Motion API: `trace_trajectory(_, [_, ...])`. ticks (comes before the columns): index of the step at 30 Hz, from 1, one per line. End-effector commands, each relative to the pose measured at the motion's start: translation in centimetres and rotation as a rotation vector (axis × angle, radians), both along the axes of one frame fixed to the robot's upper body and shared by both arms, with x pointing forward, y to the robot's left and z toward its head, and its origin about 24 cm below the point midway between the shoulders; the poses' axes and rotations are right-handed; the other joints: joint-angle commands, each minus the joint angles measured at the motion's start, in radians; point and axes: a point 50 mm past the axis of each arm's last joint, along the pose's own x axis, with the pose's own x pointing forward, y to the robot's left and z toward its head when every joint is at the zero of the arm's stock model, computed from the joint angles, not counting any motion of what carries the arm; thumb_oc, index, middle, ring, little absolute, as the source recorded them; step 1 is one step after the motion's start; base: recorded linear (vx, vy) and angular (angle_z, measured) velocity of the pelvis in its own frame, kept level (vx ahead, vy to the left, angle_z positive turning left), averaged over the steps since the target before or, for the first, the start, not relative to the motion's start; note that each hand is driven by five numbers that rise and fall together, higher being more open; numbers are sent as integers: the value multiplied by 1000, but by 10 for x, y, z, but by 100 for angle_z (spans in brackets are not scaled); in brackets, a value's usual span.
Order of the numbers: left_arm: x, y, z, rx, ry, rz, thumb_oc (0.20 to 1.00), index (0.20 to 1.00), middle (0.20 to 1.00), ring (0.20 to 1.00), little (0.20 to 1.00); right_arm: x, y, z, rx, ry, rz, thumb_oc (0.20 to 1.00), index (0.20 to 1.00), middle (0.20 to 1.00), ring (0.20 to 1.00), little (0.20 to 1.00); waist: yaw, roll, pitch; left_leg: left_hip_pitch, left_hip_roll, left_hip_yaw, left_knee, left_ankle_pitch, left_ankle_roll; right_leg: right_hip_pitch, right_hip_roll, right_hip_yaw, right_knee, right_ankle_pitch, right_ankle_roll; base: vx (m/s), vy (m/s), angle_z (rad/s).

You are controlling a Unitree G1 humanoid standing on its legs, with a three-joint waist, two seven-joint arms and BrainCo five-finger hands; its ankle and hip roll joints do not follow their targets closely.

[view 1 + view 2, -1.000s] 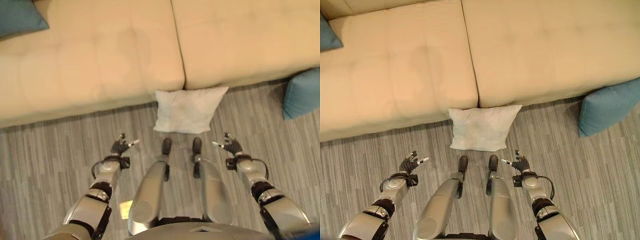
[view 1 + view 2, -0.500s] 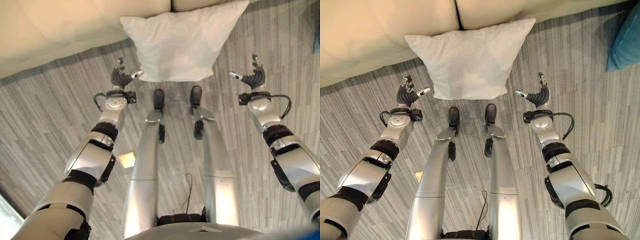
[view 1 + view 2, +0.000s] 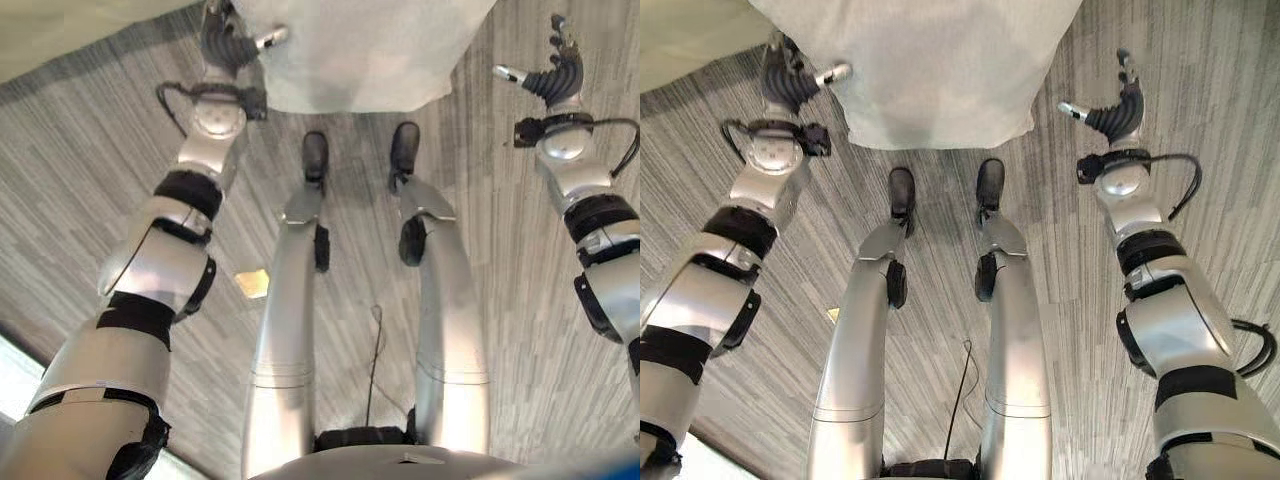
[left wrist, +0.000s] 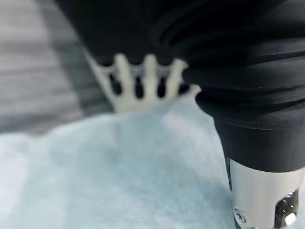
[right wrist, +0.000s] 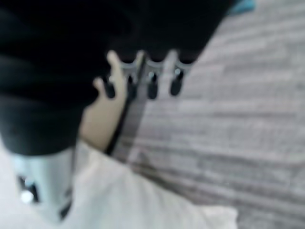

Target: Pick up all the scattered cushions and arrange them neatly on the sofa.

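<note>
Lying on the grey striped wood-look floor [image 3: 1160, 80] against the beige upholstered sofa [image 3: 680, 40], a white square fabric cushion [image 3: 930, 70] is flanked, left hand [image 3: 788, 78] beside its edge, fingers spread, right hand [image 3: 1118, 108] apart, fingers relaxed, nothing held.

White cushion [image 3: 930, 70] with a faint even weave, grey floor [image 3: 1060, 260] streaked in fine pale and dark lines, cream sofa [image 3: 680, 45] at the upper corner, silver fingers [image 3: 1124, 72] with dark tips, dark ribbed wrist covers.
</note>
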Motion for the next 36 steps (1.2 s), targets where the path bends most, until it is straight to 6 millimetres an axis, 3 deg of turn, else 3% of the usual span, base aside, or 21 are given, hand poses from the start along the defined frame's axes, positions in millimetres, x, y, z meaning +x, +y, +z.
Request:
trace_trajectory(1, [-2, 17, -32, -12, 49, 52, 1000, 1000, 1000, 1000, 1000, -4, -12, -20, -30, 52, 0, 1000, 1000, 1000, 1000, 1000, -8, 30, -91, 21, 7, -71, -87, 13, -21, 46, -43, 55, 8, -72, 109, 26, 20, -6])
trace_trajectory(9, [-4, -18, -5, -5, -57, -78, 1000, 1000, 1000, 1000, 1000, -2, -17, 14, -122, 18, -44, 1000, 1000, 1000, 1000, 1000, 26, 58, -80, -29, -7, -76, -71, 20, -18, -2, -47, 56, 32, -80, 113, 23, -8, 2])
trace_trajectory(12, [-7, -38, 5, -4, -102, -147, 1000, 1000, 1000, 1000, 1000, 3, 4, 37, -237, -14, -42, 1000, 1000, 1000, 1000, 1000, 50, 80, -61, -34, -15, -84, -62, 28, -21, -3, -53, 48, 47, -89, 110, 23, -34, 6])
trace_trajectory(16, [-9, -47, 10, -3, -119, -172, 1000, 1000, 1000, 1000, 1000, 6, 26, 49, -279, -40, 0, 1000, 1000, 1000, 1000, 1000, 62, 91, -53, -32, -18, -89, -62, 33, -23, -3, -53, 44, 57, -96, 108, 19, -29, 7])
trace_trajectory(21, [-15, -68, 21, -4, -174, -243, 1000, 1000, 1000, 1000, 1000, 6, 72, 73, -332, -122, 134, 1000, 1000, 1000, 1000, 1000, 80, 99, -43, -32, -26, -98, -55, 40, -27, -3, -52, 36, 75, -108, 105, 12, -15, 3])
trace_trajectory(22, [-16, -70, 25, -8, -191, -253, 1000, 1000, 1000, 1000, 1000, 2, 86, 81, -331, -160, 193, 915, 915, 915, 915, 915, 81, 99, -42, -33, -28, -99, -52, 41, -27, -3, -52, 32, 75, -107, 106, 17, -12, 5])
trace_trajectory(23, [-18, -71, 27, -9, -203, -260, 1000, 1000, 1000, 1000, 1000, -1, 97, 87, -322, -196, 238, 467, 467, 467, 467, 467, 81, 98, -39, -34, -28, -99, -50, 42, -28, -3, -53, 29, 75, -108, 106, 17, -2, 5])
trace_trajectory(24, [-18, -71, 27, -9, -203, -259, 1000, 1000, 1000, 1000, 1000, -1, 97, 87, -322, -196, 238, 360, 360, 360, 360, 360, 81, 98, -39, -34, -28, -99, -50, 42, -28, -3, -53, 29, 75, -108, 106, 9, 1, 5])
trace_trajectory(25, [-19, -71, 28, -11, -210, -267, 711, 711, 711, 711, 711, -5, 107, 89, -296, -223, 294, 200, 200, 200, 200, 200, 80, 96, -39, -33, -27, -98, -55, 44, -29, -3, -52, 29, 73, -109, 107, 7, 20, 4])
trace_trajectory(26, [-21, -69, 29, -33, -224, -274, 200, 200, 200, 200, 200, -13, 129, 95, -269, -273, 399, 200, 200, 200, 200, 200, 79, 91, -41, -32, -26, -97, -64, 46, -28, -3, -50, 24, 70, -106, 109, 0, 0, 0])
trace_trajectory(31, [-28, -58, 32, -82, -270, -278, 200, 200, 200, 200, 200, -42, 166, 107, -205, -420, 609, 200, 200, 200, 200, 200, 63, 68, -51, -33, -17, -99, -111, 63, -29, -3, -39, 13, 42, -93, 116, 7, 1, -5])
trace_trajectory(36, [-37, -63, 18, -149, -292, -327, 200, 200, 200, 200, 200, -57, 167, 96, -86, -476, 714, 200, 200, 200, 200, 200, 43, 48, -94, -17, -2, -85, -192, 86, -34, -3, -29, 6, -5, -79, 118, 2, -6, -5])
